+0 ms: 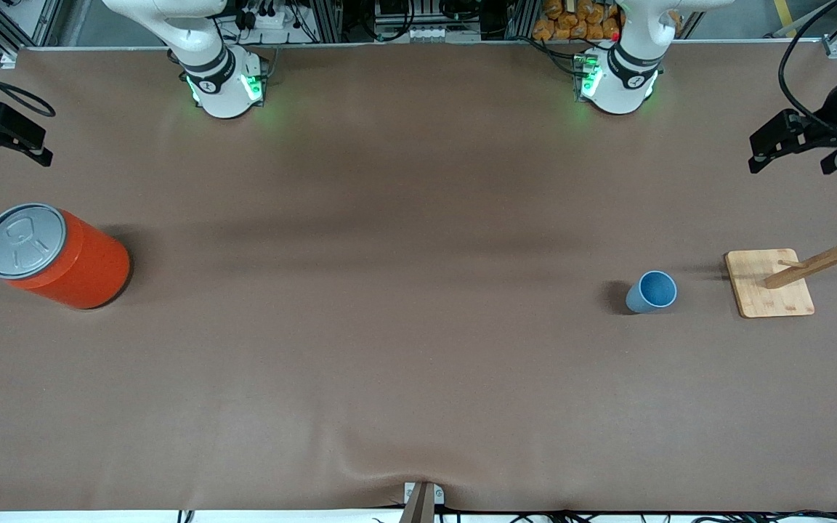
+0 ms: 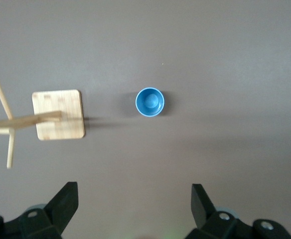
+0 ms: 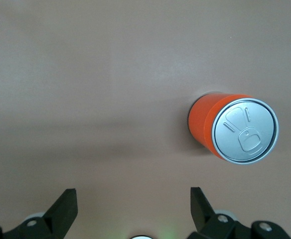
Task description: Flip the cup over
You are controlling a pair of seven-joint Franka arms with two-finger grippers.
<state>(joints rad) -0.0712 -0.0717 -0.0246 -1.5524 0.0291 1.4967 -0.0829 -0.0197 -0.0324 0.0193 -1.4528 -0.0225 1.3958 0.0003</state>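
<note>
The small light-blue cup (image 1: pixel 652 291) stands upright, mouth up, on the brown table toward the left arm's end. It also shows from above in the left wrist view (image 2: pixel 149 102). My left gripper (image 1: pixel 789 156) hangs high over the bare table at that end, open and empty, well apart from the cup. Its jaws (image 2: pixel 134 199) stand wide apart. My right gripper (image 1: pixel 1 154) hangs high over the table's other end, open and empty (image 3: pixel 133 201).
A wooden peg rack on a square base (image 1: pixel 769 283) stands beside the cup at the left arm's end, also seen in the left wrist view (image 2: pixel 59 114). A big orange-red can with a grey lid (image 1: pixel 55 256) stands at the right arm's end (image 3: pixel 232 128).
</note>
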